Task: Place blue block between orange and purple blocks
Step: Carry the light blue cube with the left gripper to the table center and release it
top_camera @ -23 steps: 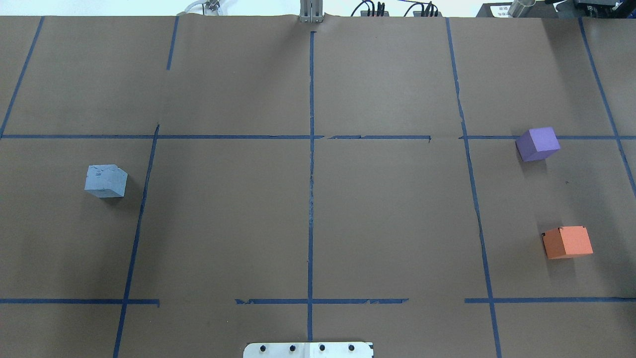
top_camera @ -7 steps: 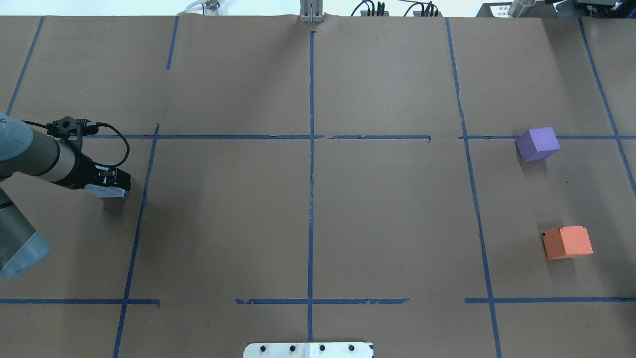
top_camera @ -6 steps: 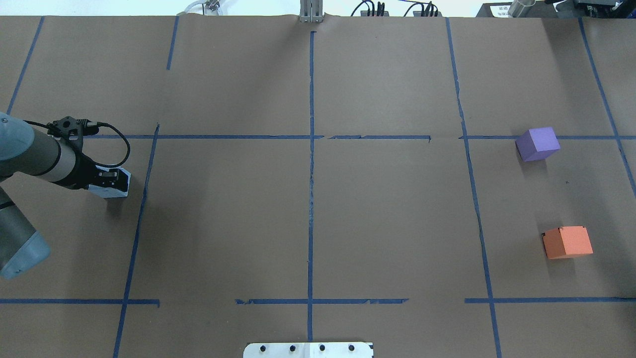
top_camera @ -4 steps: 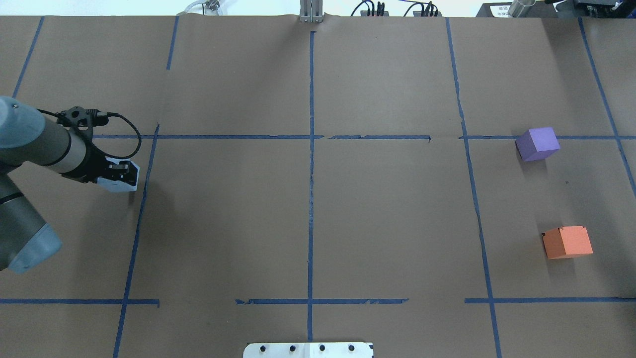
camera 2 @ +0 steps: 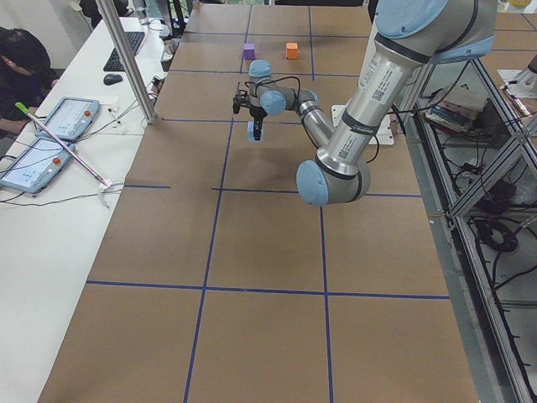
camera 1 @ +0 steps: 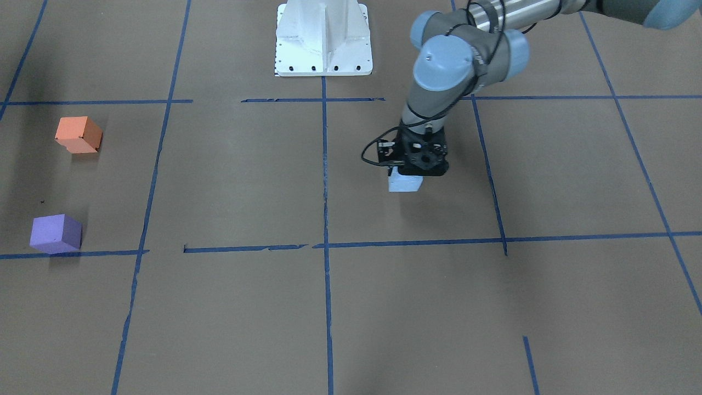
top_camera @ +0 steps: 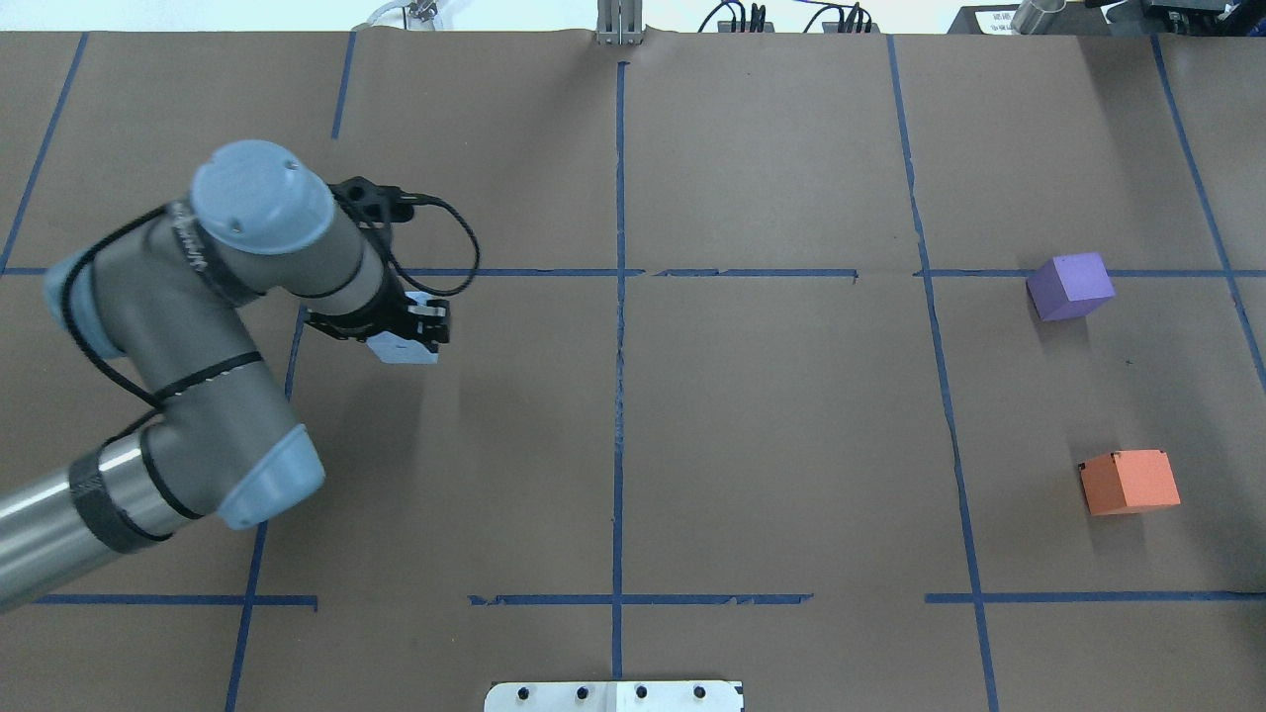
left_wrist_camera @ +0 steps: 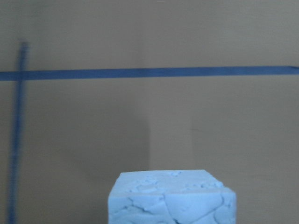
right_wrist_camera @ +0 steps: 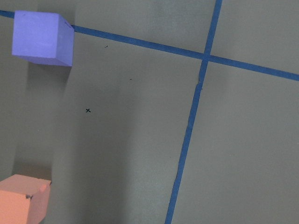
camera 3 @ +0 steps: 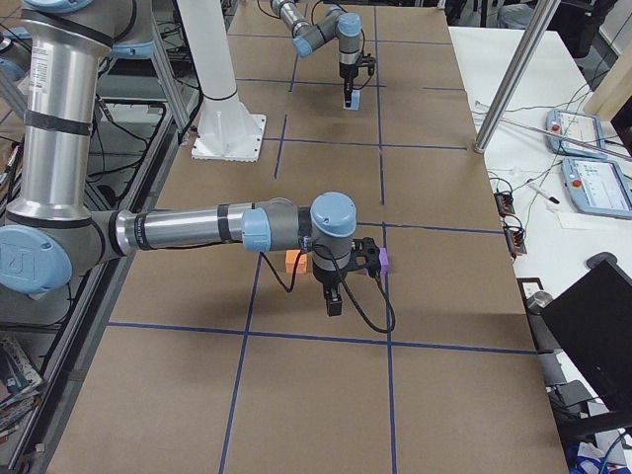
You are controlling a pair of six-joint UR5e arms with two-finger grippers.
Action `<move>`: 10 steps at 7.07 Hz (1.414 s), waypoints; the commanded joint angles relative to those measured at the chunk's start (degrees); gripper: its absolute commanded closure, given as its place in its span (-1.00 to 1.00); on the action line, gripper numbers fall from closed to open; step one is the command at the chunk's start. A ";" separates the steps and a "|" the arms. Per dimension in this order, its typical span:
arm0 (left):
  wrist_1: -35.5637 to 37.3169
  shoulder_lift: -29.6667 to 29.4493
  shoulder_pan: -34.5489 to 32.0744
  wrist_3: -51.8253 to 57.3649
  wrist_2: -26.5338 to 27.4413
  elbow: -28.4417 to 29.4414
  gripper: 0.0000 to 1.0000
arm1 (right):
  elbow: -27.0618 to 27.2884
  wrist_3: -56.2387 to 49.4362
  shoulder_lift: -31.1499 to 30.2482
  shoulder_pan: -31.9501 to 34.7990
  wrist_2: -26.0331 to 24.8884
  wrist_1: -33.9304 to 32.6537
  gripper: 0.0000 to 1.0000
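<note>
My left gripper (top_camera: 410, 334) is shut on the pale blue block (top_camera: 399, 350) and holds it above the table, left of the centre line. The block also shows in the front view (camera 1: 405, 184) and fills the bottom of the left wrist view (left_wrist_camera: 170, 198). The purple block (top_camera: 1071, 286) and the orange block (top_camera: 1130, 482) sit far to the right with a gap between them; the right wrist view shows both, purple block (right_wrist_camera: 42, 38) and orange block (right_wrist_camera: 23, 198). My right gripper (camera 3: 334, 301) shows only in the exterior right view, near these two blocks; I cannot tell its state.
Brown paper with blue tape lines (top_camera: 619, 396) covers the table. The white robot base plate (camera 1: 323, 38) sits at the robot's edge. A side bench with tablets (camera 2: 59, 126) and a metal post (camera 2: 126, 59) stand past the far edge.
My left arm came in from the left, closed on the blue block, lifted it and carried it rightward toward the centre. The purple and orange blocks have not moved.
</note>
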 commanded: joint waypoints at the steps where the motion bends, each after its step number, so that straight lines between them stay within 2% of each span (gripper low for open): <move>1: -0.04 -12.89 4.11 -7.03 3.23 12.60 0.54 | -0.14 0.02 0.10 -0.02 -0.01 -0.01 -1.00; 2: -0.13 -13.11 4.81 -7.04 3.34 14.05 0.40 | -0.14 0.02 0.10 -0.02 0.08 -0.01 -1.00; 3: -0.21 -12.93 6.21 -7.04 4.82 15.02 -0.10 | -0.14 0.02 0.10 -0.02 0.08 -0.01 -1.00; 4: -0.22 -12.93 6.75 -7.04 5.62 15.11 -0.46 | -0.14 0.02 0.10 -0.02 0.08 -0.01 -1.00; 5: -0.13 -12.93 6.75 -7.13 5.71 15.11 -0.94 | -0.14 0.02 0.10 -0.02 0.08 -0.01 -1.00; 6: 0.22 -12.93 6.49 -7.31 5.71 14.59 -1.00 | -0.06 0.02 0.10 -0.02 0.16 -0.01 -1.00; 7: 1.18 -12.76 3.62 -6.70 5.10 11.63 -1.00 | 0.29 0.02 0.27 -0.02 0.16 -0.01 -1.00; 9: 8.27 -6.73 -4.10 0.81 -4.26 -0.03 -1.00 | 1.08 0.63 0.71 -0.02 1.39 0.08 -1.00; 10: 12.49 -1.99 -8.32 8.35 -5.61 -6.18 -1.00 | 3.00 4.12 0.89 -0.10 2.44 0.17 -1.00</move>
